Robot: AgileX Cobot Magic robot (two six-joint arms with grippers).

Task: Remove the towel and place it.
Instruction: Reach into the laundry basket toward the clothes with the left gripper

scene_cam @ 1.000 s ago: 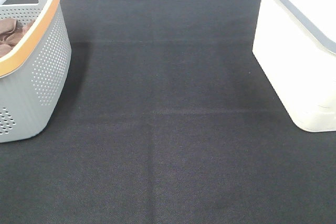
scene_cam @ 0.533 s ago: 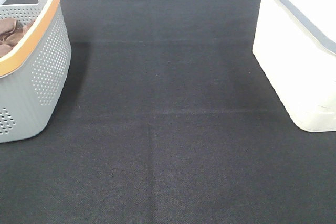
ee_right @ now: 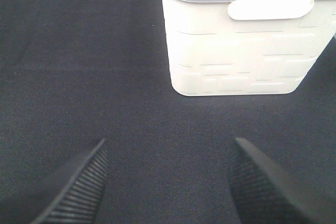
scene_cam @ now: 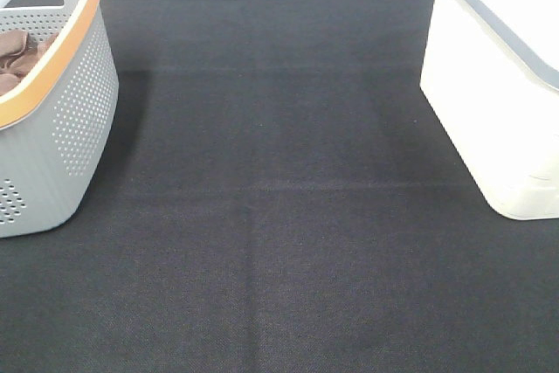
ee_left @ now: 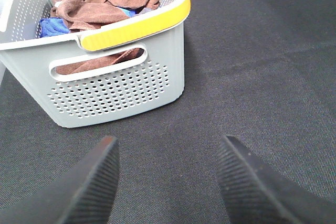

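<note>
Black woven cloth covers your counter [scene_cam: 279, 216], bare between the two containers. Your left end effector [ee_left: 165, 179] hangs well above it with its jaws wide apart and nothing between them, facing the short end of the grey perforated basket [ee_left: 115, 90]. Your right end effector [ee_right: 168, 182] is likewise spread and empty, facing the white bin [ee_right: 236, 45] a little way off.

The towel [ee_left: 100, 1] lies inside the basket, a reddish-brown heap bunched on top of a blue cloth [ee_left: 50, 25]; more brown cloth shows through the handle slot. No tag or hem is visible, so you cannot tell from here how many brown cloths are in the heap.

You are at the very start, with the reach not yet begun. Next, lift the left arm over the yellow rim [ee_left: 134, 24], come down on a raised fold, and pinch only that layer so that the blue cloth stays behind. The white bin looks like the likely drop point.
</note>
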